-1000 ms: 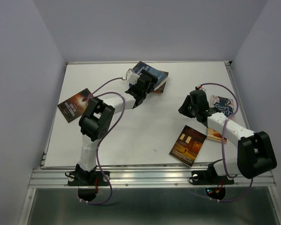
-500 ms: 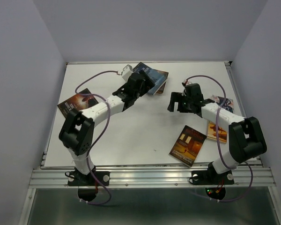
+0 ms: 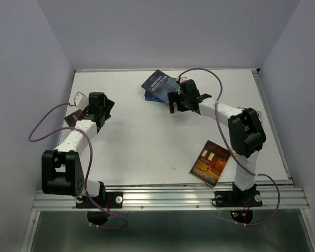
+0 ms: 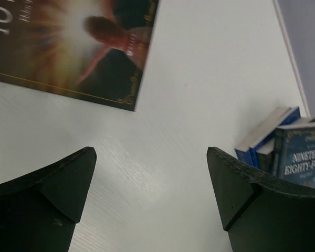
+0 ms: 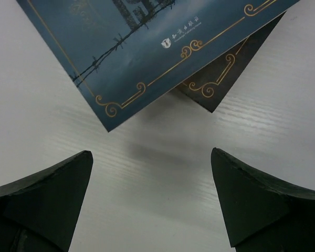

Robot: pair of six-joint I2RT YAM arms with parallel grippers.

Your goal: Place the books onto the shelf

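Observation:
A stack of books (image 3: 158, 85) lies at the back centre, the dark blue "Nineteen Eighty-Four" on top (image 5: 147, 47) with a dark book's corner (image 5: 226, 84) showing under it. My right gripper (image 3: 171, 101) (image 5: 151, 155) hangs open just right of that stack, nothing between its fingers. A dark book with an orange glow (image 3: 71, 117) (image 4: 79, 42) lies at the left edge, mostly hidden under my left arm. My left gripper (image 3: 104, 106) (image 4: 149, 157) stands open beside it over bare table. The blue stack (image 4: 291, 149) shows far right in the left wrist view. The shelf is out of view.
An orange-brown book (image 3: 211, 163) lies near the front right, beside the right arm's base. The white table (image 3: 147, 142) is walled by pale panels on the left, back and right. A metal rail (image 3: 168, 197) runs along the near edge.
The left arm swung from the back stack out to the dark book at the left. The right arm swung from the right side over to the back stack, its jaws now wide.

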